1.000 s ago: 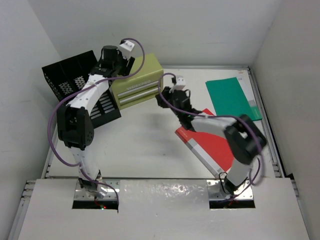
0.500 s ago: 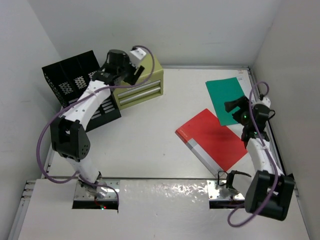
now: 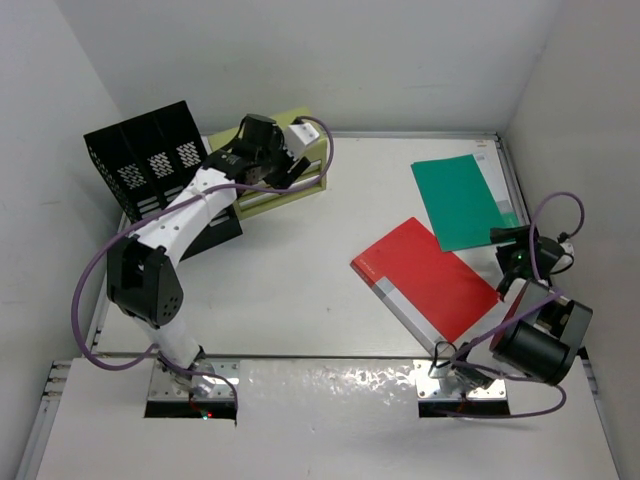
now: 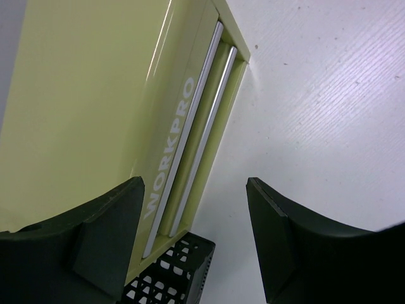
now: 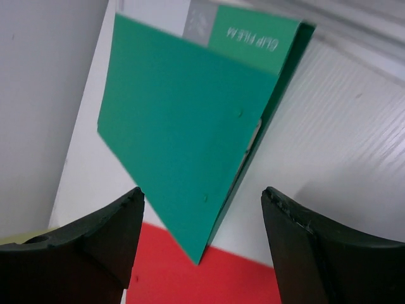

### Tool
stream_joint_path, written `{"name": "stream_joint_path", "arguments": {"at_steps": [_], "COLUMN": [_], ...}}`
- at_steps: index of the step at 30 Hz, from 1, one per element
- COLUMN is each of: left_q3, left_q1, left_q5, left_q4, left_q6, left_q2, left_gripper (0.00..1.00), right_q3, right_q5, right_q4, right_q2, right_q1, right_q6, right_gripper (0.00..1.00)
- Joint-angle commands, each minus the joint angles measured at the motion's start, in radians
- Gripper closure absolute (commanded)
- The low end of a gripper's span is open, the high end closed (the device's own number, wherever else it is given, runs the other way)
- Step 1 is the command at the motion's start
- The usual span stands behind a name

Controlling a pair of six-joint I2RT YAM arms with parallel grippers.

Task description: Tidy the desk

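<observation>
The white desk (image 3: 300,290) holds an olive-green drawer box (image 3: 312,152) at the back left, a green folder (image 3: 460,200) at the back right and a red folder (image 3: 425,280) in front of it. My left gripper (image 3: 268,165) hangs open and empty over the box's front. In the left wrist view (image 4: 195,190) the box (image 4: 95,95) lies to the left and bare desk (image 4: 316,95) to the right. My right gripper (image 3: 505,245) is open and empty near the right rail. In the right wrist view (image 5: 202,196) it faces the green folder's corner (image 5: 183,126), which overlaps the red folder (image 5: 190,278).
A black mesh organizer (image 3: 150,160) stands at the far left against the wall, touching the drawer box; its corner shows in the left wrist view (image 4: 171,272). White walls close in the desk on three sides. A metal rail (image 3: 525,200) runs along the right edge.
My right arm has swung from the middle of the desk back to the right edge. My left gripper has moved right, over the front of the drawer box.
</observation>
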Motion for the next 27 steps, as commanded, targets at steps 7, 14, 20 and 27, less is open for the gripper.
{"name": "stream_joint_path", "arguments": {"at_steps": [7, 14, 20, 27], "left_q3": [0.067, 0.09, 0.084, 0.071], "left_q1": [-0.017, -0.023, -0.024, -0.024], "left_q5": [-0.068, -0.126, -0.149, -0.161], "left_q4": [-0.054, -0.081, -0.078, -0.043], "left_q6": [-0.039, -0.049, -0.047, -0.043], "left_q2": [-0.017, -0.036, -0.042, -0.056], "left_gripper": [0.36, 0.36, 0.35, 0.35], "right_q3": [0.048, 0.083, 0.112, 0.148], "right_q5": [-0.107, -0.147, -0.167, -0.182], "right_q4": [0.415, 0.621, 0.759, 0.713], "right_q2": [0.268, 0.447, 0.565, 0.624], "right_q1": [-0.157, -0.157, -0.157, -0.157], "right_q6": [0.093, 0.133, 0.239, 0.241], "right_gripper": [0.34, 0.37, 0.43, 0.44]}}
